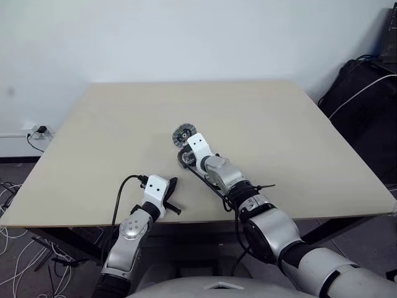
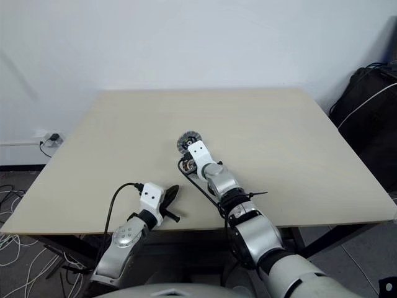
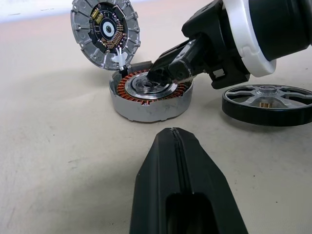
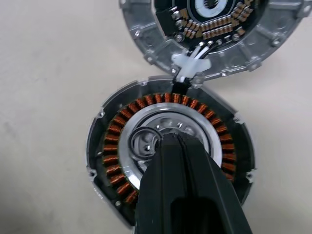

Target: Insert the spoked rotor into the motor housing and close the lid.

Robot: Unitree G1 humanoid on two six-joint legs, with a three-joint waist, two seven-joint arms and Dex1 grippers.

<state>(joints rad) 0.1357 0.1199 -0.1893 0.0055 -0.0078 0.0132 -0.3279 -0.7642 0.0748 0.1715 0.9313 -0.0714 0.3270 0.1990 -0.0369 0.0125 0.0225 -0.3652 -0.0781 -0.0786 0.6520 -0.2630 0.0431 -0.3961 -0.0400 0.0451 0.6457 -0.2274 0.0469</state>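
Beige table (image 1: 279,136) against a white wall, dark bag off to the right. Motor housing (image 3: 148,97) sits mid-table, copper windings exposed around a pale centre, lid (image 3: 105,31) hinged up and standing open at its far edge. Spoked rotor (image 3: 267,104) lies flat on the table just beside the housing, not yet in.

Right gripper (image 4: 183,146) has its fingers pressed together, holding nothing, tips down over the housing's pale centre – looks like it's touching or just above it, can't tell which. Left gripper (image 3: 178,141) is also closed and empty, parked near the table's front edge, well apart from the parts.

Step in hand, as I read it: still pre-insertion, right arm probing or steadying the housing. Next move calls for opening the right fingers, shifting over to the rotor, gripping its rim, then seating it concentric over the windings before swinging the lid down
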